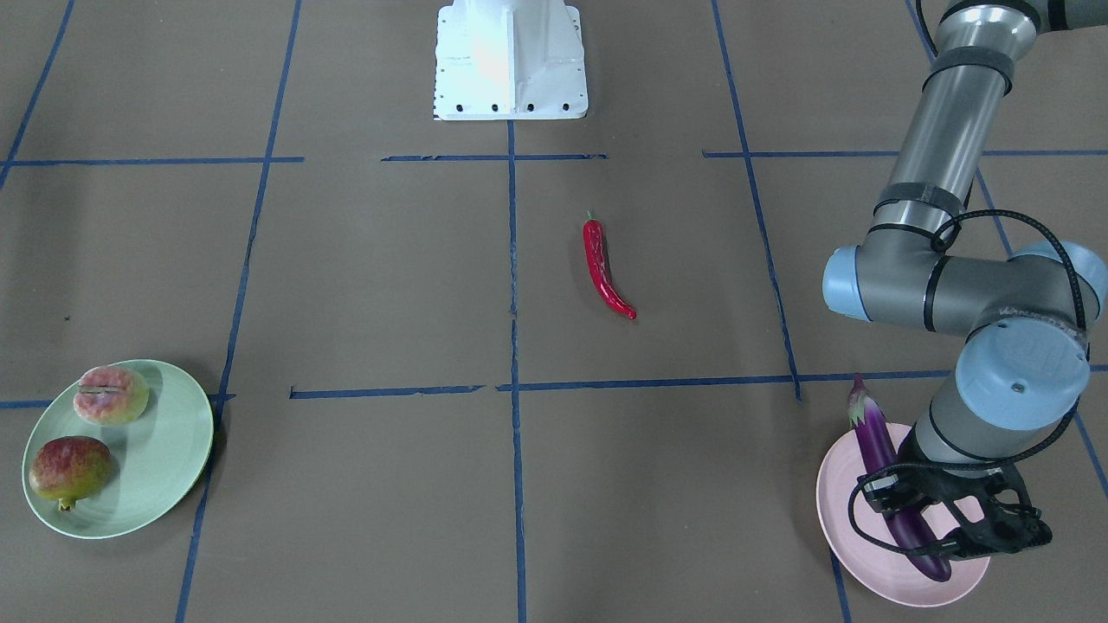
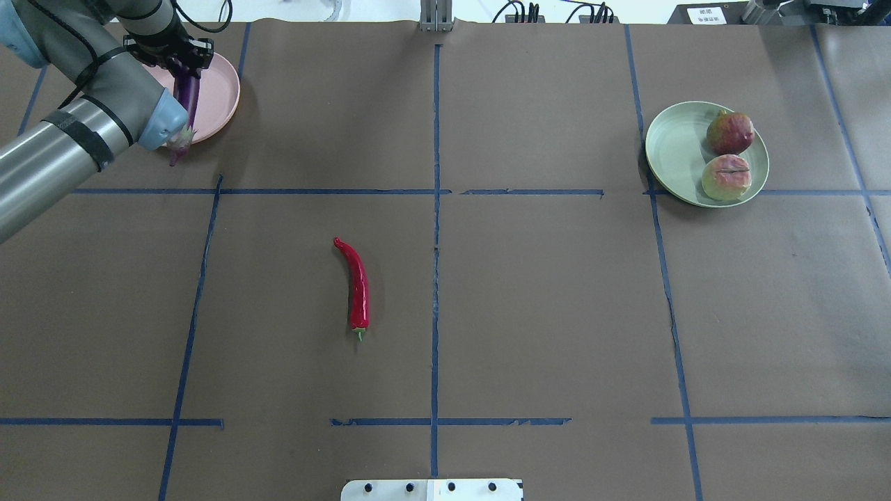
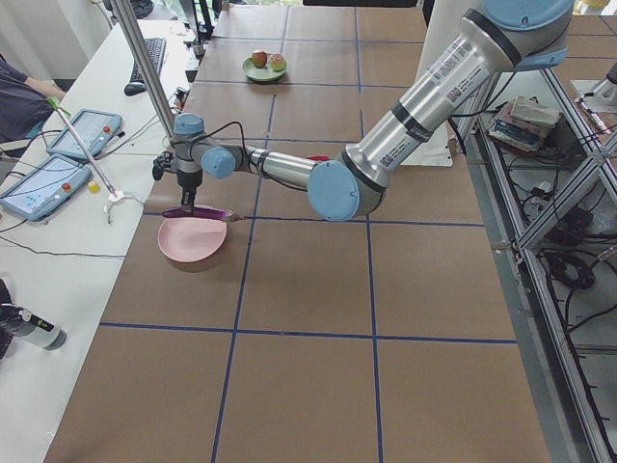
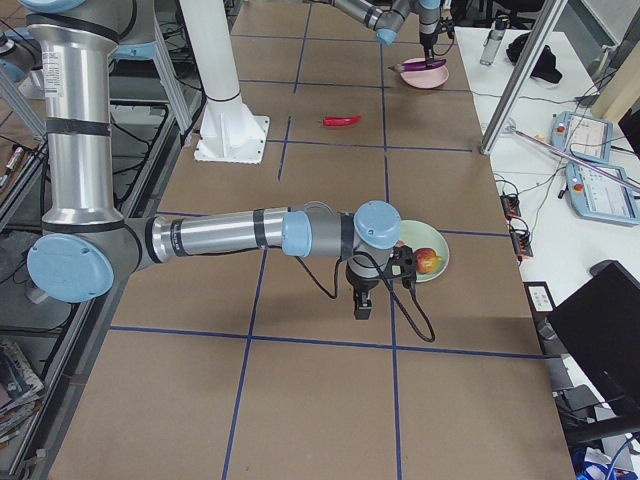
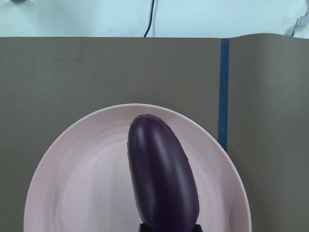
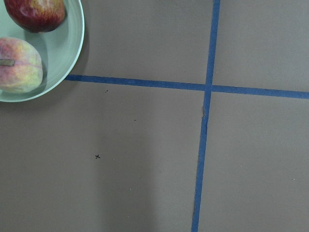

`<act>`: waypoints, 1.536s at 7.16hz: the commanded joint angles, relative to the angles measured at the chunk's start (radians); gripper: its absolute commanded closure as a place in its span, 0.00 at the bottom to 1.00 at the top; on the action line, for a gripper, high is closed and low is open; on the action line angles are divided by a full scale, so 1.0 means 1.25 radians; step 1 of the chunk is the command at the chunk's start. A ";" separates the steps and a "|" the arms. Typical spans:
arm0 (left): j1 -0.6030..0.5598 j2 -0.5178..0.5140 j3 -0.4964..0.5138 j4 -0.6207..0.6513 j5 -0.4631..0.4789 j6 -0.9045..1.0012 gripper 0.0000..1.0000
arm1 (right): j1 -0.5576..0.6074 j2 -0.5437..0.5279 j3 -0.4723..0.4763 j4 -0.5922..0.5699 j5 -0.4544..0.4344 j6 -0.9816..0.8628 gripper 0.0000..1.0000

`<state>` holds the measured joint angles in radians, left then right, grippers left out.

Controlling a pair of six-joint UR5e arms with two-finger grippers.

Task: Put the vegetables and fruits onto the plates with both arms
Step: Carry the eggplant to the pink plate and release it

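Over pale pink round shallow plate [image 1: 844,528] – long glossy purple eggplant [image 1: 876,441], clamped in black left gripper [image 1: 939,529], cap end past rim. Mid brown bench [image 1: 389,285]: curved red chili pepper [image 1: 603,272], lying loose. On pale mint green plate [image 1: 164,467]: red-and-yellow pomegranate [image 1: 71,472], pink-cream peach [image 1: 111,395]. Black right gripper [image 4: 362,305] near it – apart or together, cannot tell.

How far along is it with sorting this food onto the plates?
Done: the pomegranate and peach sit on the green plate. In hand: the left gripper holds the eggplant over the pink plate, its cap end past the rim, not yet released. Left: the chili lies on the table, untouched.
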<state>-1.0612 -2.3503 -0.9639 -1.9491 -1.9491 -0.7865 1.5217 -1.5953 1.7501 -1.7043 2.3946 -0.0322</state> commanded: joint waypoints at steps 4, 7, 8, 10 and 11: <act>0.023 0.113 -0.267 0.008 -0.143 -0.126 0.00 | -0.001 0.000 0.000 0.000 0.001 0.000 0.00; 0.220 0.151 -0.468 0.091 -0.107 -0.343 0.00 | -0.001 0.000 -0.001 0.000 0.000 0.000 0.00; 0.283 0.150 -0.529 0.171 -0.089 -0.366 0.00 | -0.002 0.000 -0.001 0.000 0.000 0.000 0.00; 0.449 0.151 -0.596 0.261 0.065 -0.437 0.00 | -0.002 0.000 -0.005 0.000 -0.001 -0.001 0.00; 0.484 0.158 -0.594 0.260 0.077 -0.437 0.00 | -0.004 0.000 -0.005 0.000 -0.001 0.000 0.00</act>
<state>-0.5366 -2.1596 -1.6907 -1.6464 -1.9074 -1.3163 1.5182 -1.5953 1.7454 -1.7042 2.3935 -0.0329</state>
